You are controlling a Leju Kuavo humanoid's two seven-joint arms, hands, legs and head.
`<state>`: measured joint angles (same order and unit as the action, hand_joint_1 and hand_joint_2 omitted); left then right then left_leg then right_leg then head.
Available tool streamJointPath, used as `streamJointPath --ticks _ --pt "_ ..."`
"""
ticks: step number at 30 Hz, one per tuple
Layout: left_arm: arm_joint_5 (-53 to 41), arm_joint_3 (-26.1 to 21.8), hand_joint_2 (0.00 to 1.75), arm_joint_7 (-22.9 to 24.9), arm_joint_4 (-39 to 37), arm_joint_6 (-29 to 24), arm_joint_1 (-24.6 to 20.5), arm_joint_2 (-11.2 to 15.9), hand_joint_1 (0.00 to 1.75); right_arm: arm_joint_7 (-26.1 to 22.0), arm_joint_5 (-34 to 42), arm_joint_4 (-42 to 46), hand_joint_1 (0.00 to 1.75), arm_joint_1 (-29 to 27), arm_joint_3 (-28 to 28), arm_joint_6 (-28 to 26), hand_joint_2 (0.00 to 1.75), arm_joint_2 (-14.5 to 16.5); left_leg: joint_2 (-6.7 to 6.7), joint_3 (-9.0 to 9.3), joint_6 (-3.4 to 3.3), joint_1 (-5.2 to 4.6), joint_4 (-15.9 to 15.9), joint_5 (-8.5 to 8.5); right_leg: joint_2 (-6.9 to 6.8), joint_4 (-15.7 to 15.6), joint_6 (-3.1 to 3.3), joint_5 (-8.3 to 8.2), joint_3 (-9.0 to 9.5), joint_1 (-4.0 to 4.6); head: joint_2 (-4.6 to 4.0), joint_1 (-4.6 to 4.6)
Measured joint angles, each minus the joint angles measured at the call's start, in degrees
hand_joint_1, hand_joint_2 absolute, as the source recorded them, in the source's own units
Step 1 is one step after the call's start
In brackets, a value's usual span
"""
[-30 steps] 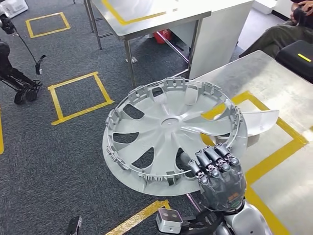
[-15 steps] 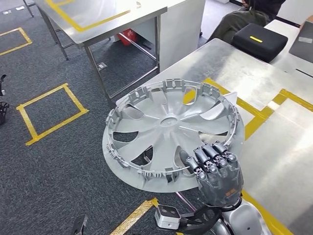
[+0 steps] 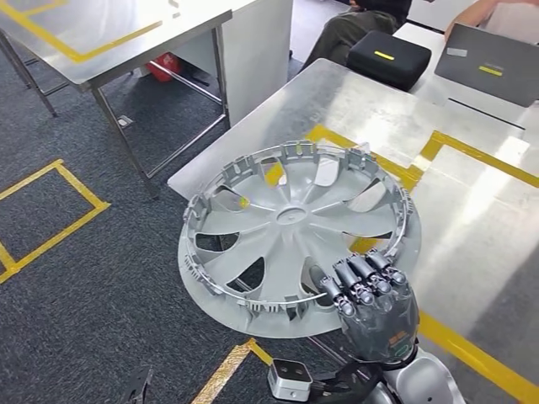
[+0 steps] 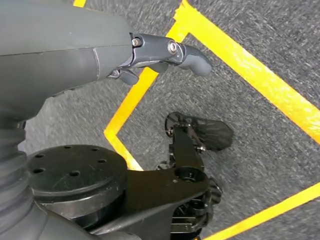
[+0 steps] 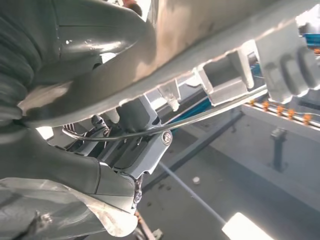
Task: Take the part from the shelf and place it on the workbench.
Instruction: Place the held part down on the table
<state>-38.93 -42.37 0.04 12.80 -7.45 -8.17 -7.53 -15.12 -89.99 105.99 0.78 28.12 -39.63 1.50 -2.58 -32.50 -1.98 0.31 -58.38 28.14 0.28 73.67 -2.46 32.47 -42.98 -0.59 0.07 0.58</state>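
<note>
The right hand (image 3: 375, 307) holds the silver wheel cover (image 3: 296, 231) at its near edge, with the dark fingers (image 3: 365, 282) curled over the rim and closed on it. The cover lies almost flat in the air, with its inner ribbed side up, and it hangs partly over the corner of the metal desk (image 3: 381, 109) and partly over the grey carpet (image 3: 76, 311). It does not seem to rest on the desk, but I cannot tell this for sure. In the right wrist view the rim of the cover (image 5: 211, 35) passes close over the hand (image 5: 75, 165), with its clips and a thin wire ring visible. Yellow tape (image 3: 470, 349) marks a frame on the desk, and the cover hides one corner of this frame. The left hand (image 4: 86, 50) hangs over the carpet near yellow floor tape (image 4: 241, 65); one grey finger is stretched out and nothing is in it, though the other fingers are hidden from me. Further back stands a second metal table (image 3: 114, 34). On the far side of the desk lie a black case (image 3: 387, 59) and an open grey laptop (image 3: 486, 71), and a person (image 3: 346, 29) sits there.
</note>
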Motion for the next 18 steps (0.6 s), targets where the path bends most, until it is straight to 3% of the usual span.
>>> streamJointPath --ticks 2,4,6,8,10,12,14,15,16,18 --pt "-0.1 0.2 1.75 0.0 0.0 0.0 -0.1 0.0 0.0 -0.1 0.0 0.0 1.75 0.0 0.0 0.0 1.75 -0.1 -1.36 0.11 0.12 -0.09 0.0 0.12 -1.43 -7.2 0.19 -3.29 4.0 0.08 0.0 0.01" --pt "-0.2 0.3 1.75 0.1 0.0 0.0 -0.2 -0.1 0.0 -0.2 0.0 0.0 1.75 0.1 0.0 0.0 1.75 -0.1 -2.48 0.18 0.5 -0.4 -0.1 0.33 -3.7 -14.0 0.67 -5.02 7.97 0.59 0.0 -0.03" --pt "-0.5 0.5 1.75 0.3 0.0 0.0 -0.2 -0.1 0.0 -0.2 0.0 0.0 1.75 0.1 0.0 0.0 1.75 -0.1 -3.52 0.29 0.98 -0.62 -0.1 0.4 -3.98 -15.6 1.25 -5.0 8.86 1.06 0.0 -0.07" --pt "-0.6 0.8 1.75 0.4 0.0 -0.1 -0.3 -0.2 0.0 -0.3 0.0 0.0 1.75 0.0 -0.1 0.0 1.75 -0.1 -3.86 0.49 1.59 -0.48 -0.2 0.65 -2.57 -15.9 1.89 -5.38 8.74 0.91 0.0 -0.09" --pt "-0.7 0.9 1.75 0.5 0.0 -0.1 -0.4 -0.3 0.0 -0.3 0.0 0.0 1.75 0.0 -0.1 0.0 1.75 -0.1 -1.34 -0.48 2.19 -0.21 -2.9 2.62 -1.34 -16.3 2.48 -5.77 8.89 0.57 0.0 -0.26" --pt "-0.7 1.1 1.75 0.5 0.0 -0.1 -0.3 -0.3 0.0 -0.3 0.0 0.0 1.75 0.0 -0.1 0.0 1.75 -0.1 1.48 -3.61 2.49 -0.02 -10.0 6.29 -0.05 -16.3 2.74 -5.91 8.94 0.42 0.0 -0.5" --pt "-0.8 1.1 1.75 0.5 0.0 -0.2 0.0 -0.3 0.0 -0.3 0.0 0.0 1.75 0.0 -0.1 0.0 1.75 -0.1 2.05 -6.51 2.6 0.01 -16.0 8.13 1.55 -16.2 2.8 -5.93 8.93 0.45 0.0 -0.57" --pt "-0.8 1.1 1.75 0.5 0.0 -0.2 0.0 -0.3 0.0 -0.3 0.0 0.0 1.75 -0.1 -0.1 0.0 1.75 -0.1 2.12 -6.76 2.57 0.03 -16.3 7.41 2.39 -16.1 2.8 -5.93 8.93 0.45 0.0 -0.58" --pt "-0.9 1.2 1.75 0.5 0.0 -0.2 0.0 -0.3 0.0 -0.3 0.0 -0.1 1.75 -0.1 -0.1 0.0 1.75 -0.1 2.33 -5.95 2.51 0.08 -14.2 5.62 3.22 -16.0 2.78 -5.92 8.94 0.43 0.0 -0.57" --pt "-1.1 1.3 1.75 0.5 0.0 -0.2 -0.1 -0.3 0.0 -0.4 0.0 -0.1 1.75 -0.1 -0.1 0.0 1.75 -0.1 4.55 -2.68 2.35 0.39 -6.6 1.57 4.74 -15.6 2.55 -5.83 8.82 0.43 0.0 -0.57"
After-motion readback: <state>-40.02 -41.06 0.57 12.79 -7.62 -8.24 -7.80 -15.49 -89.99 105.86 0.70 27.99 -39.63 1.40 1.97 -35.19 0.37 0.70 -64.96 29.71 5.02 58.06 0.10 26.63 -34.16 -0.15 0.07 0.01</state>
